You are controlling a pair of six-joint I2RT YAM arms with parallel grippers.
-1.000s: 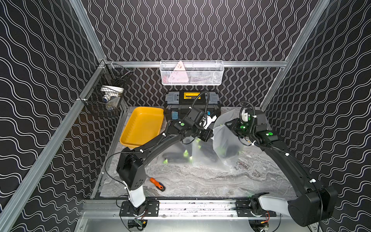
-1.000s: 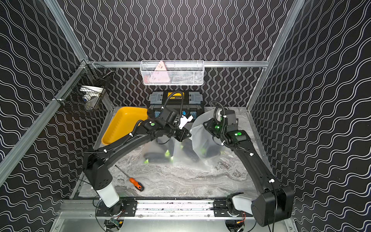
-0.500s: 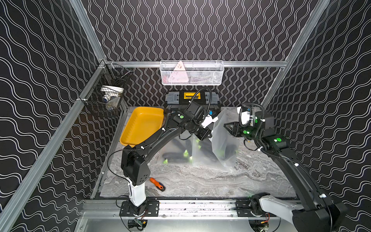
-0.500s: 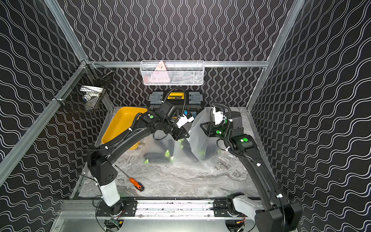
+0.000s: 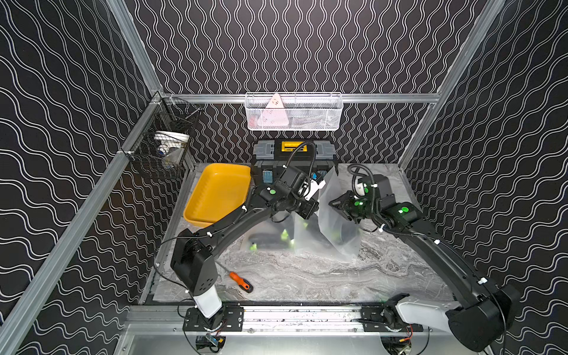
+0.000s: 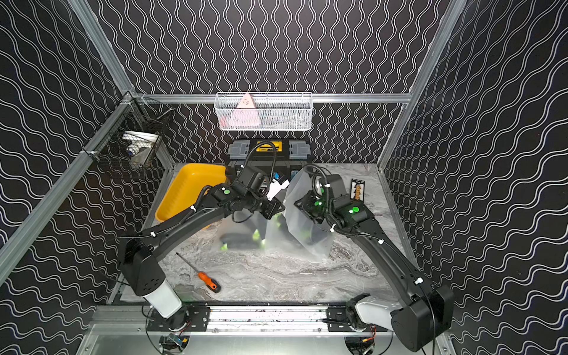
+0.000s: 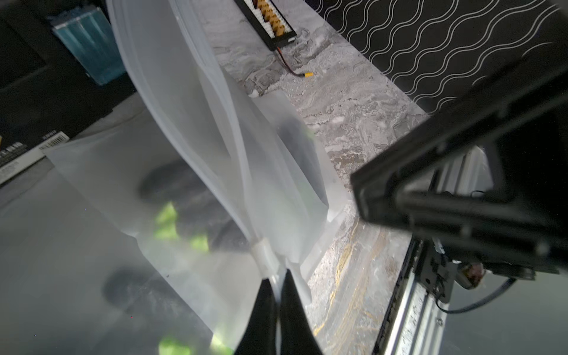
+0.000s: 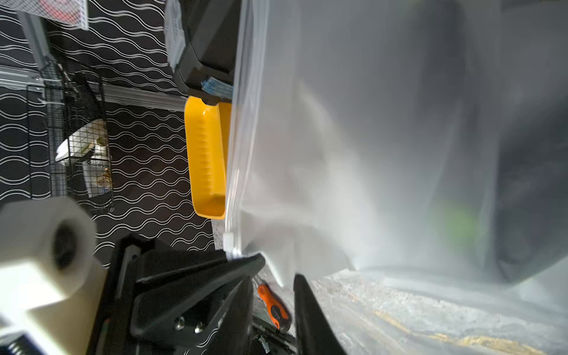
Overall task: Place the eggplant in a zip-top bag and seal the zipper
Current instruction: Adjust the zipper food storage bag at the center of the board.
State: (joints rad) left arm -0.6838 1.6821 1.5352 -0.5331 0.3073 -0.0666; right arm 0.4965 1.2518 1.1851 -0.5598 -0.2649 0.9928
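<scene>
A frosted zip-top bag (image 5: 330, 196) (image 6: 296, 199) stands pulled up off the marble table. Through it a dark eggplant (image 5: 339, 229) (image 8: 528, 190) with a green cap shows blurred. My left gripper (image 5: 309, 211) (image 6: 274, 210) (image 7: 278, 276) is shut on the bag's zipper edge, just behind the white slider (image 7: 263, 249) (image 8: 229, 241). My right gripper (image 5: 333, 205) (image 6: 297, 204) (image 8: 273, 278) stands open at the bag's other side. A loose corner of the bag hangs down at its gap, and neither finger presses on it. More dark eggplants (image 5: 266, 240) lie under flat frosted plastic on the table.
A yellow tray (image 5: 215, 196) sits back left, a black toolbox (image 5: 292, 150) behind the arms. An orange-handled screwdriver (image 5: 241, 281) lies front left. A connector board (image 6: 357, 189) lies at the back right. Wire baskets (image 5: 293, 112) hang on the walls.
My right gripper has swung left toward the bag and its jaws have narrowed a little. The left arm has shifted slightly left, still pinching the zipper edge, and the bag stays pulled up.
</scene>
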